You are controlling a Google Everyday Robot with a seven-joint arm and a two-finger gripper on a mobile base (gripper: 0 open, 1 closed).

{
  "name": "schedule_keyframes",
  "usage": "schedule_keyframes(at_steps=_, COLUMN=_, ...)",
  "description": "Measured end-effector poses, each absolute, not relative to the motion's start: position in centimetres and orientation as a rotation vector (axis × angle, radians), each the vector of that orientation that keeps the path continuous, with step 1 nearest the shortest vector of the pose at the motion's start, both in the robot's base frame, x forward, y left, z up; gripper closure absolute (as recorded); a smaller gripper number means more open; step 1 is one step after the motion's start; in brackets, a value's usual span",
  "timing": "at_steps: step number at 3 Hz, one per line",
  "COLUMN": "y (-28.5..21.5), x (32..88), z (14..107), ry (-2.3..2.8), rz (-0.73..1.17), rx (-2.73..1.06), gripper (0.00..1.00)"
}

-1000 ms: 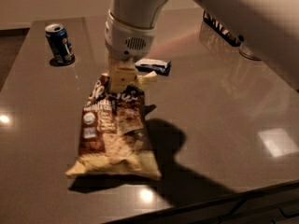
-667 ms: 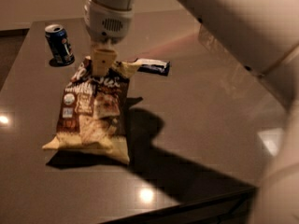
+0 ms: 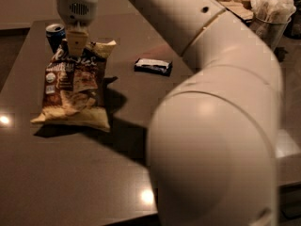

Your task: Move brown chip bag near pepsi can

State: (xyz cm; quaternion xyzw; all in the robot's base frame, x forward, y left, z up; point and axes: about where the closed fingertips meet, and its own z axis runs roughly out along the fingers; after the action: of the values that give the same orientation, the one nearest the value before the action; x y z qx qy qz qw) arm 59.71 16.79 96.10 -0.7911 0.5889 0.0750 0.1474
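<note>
The brown chip bag [image 3: 73, 86] lies on the dark table [image 3: 70, 182] at the left, brown in the middle with pale yellow ends, its top edge raised. My gripper [image 3: 76, 42] comes down from above and is shut on the bag's top edge. The pepsi can [image 3: 54, 36], dark blue with a silver top, stands upright just behind and to the left of the gripper, partly hidden by the bag's top. The bag's top end is very close to the can.
A small dark wrapped bar [image 3: 153, 66] lies right of the bag. A metal cup of napkins [image 3: 269, 18] stands at the back right. My large white arm [image 3: 211, 102] fills the right half of the view and hides the table there.
The gripper has dragged the bag left and back toward the can. The bag's top now sits right by the can. The arm has swung across and fills far more of the view.
</note>
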Motion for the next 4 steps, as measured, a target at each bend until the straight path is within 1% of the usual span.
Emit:
schedule_keyframes(at_steps=1, y=19.1, x=63.3, z=95.5, ry=1.712, rz=0.185, rx=-2.243, gripper=1.0)
schedule_keyframes(at_steps=2, y=20.9, x=65.6, z=95.1, ry=1.717, rz=0.16, rx=-2.222, gripper=0.82)
schedule_keyframes(at_steps=3, y=20.3, x=66.7, z=94.1, ry=1.727, rz=0.146, rx=-2.229, gripper=0.59)
schedule_keyframes(at_steps=4, y=21.1, x=67.4, z=94.1, ry=1.708, rz=0.141, rx=-2.2, gripper=0.35)
